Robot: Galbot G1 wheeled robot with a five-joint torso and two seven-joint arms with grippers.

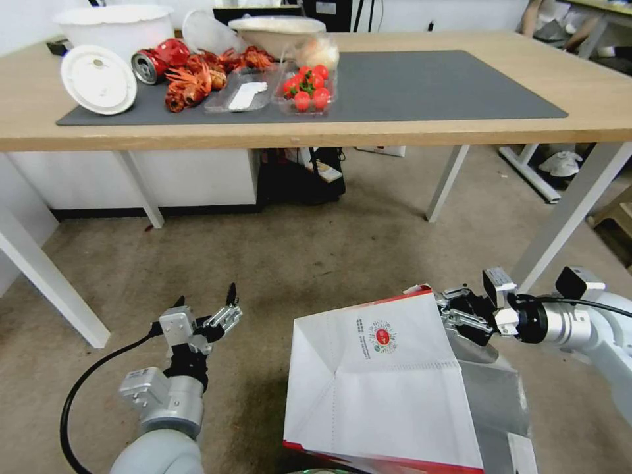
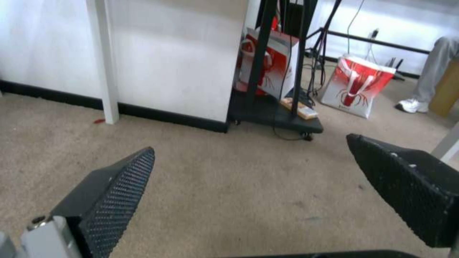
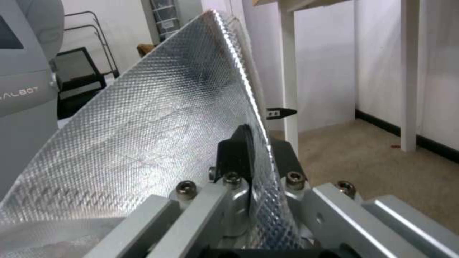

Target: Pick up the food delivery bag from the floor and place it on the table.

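Observation:
The food delivery bag (image 1: pixel 388 388), white with a red edge and a round logo, is at the bottom right of the head view, lifted over the floor (image 1: pixel 296 263). My right gripper (image 1: pixel 454 315) is shut on the bag's upper rim. In the right wrist view both fingers of the right gripper (image 3: pixel 258 152) pinch the bag's silver foil wall (image 3: pixel 157 132). My left gripper (image 1: pixel 207 313) hovers open to the left of the bag, apart from it. Its black pads (image 2: pixel 119 193) stand wide over bare carpet (image 2: pixel 239 186). The table (image 1: pixel 461 131) spans the view ahead.
On the table's dark mat (image 1: pixel 447 85) lie crayfish (image 1: pixel 197 79), a cherry tomato tray (image 1: pixel 308 85), a white lid (image 1: pixel 99 78) and bowls (image 1: pixel 115 26). White table legs (image 1: pixel 573 210) stand ahead. A black cart (image 2: pixel 277 118) and a red-white bag (image 2: pixel 356 86) stand under the table.

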